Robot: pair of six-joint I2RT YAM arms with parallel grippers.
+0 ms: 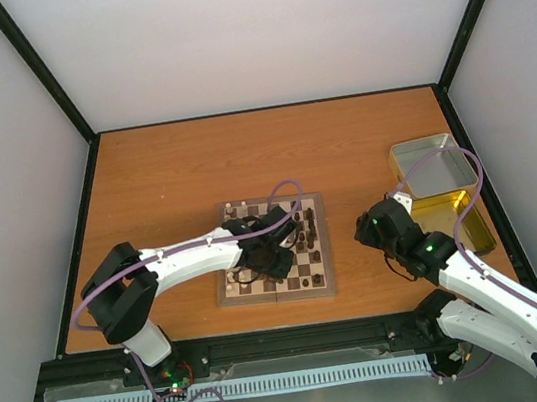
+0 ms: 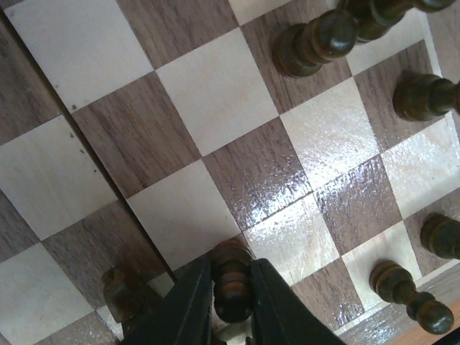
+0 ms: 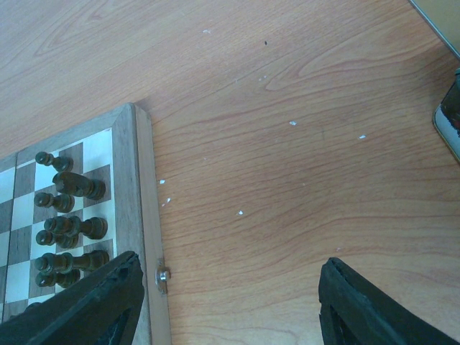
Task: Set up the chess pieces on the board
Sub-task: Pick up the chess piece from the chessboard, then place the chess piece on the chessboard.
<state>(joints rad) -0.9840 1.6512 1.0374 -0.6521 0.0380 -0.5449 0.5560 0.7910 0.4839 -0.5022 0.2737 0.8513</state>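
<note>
Dark brown chess pieces [image 1: 305, 228] stand mostly along the board's [image 1: 275, 295] right side.
Left gripper [image 2: 231, 295] pinches one piece [image 2: 231, 267] mid-board; right gripper [image 3: 230, 269] hangs spread wide over table [image 3: 287, 180], just right.

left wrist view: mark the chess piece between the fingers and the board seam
chess piece [image 2: 231, 284], left wrist view, on its rounded body
board seam [image 2: 88, 144], left wrist view, midway along the dark line
</note>
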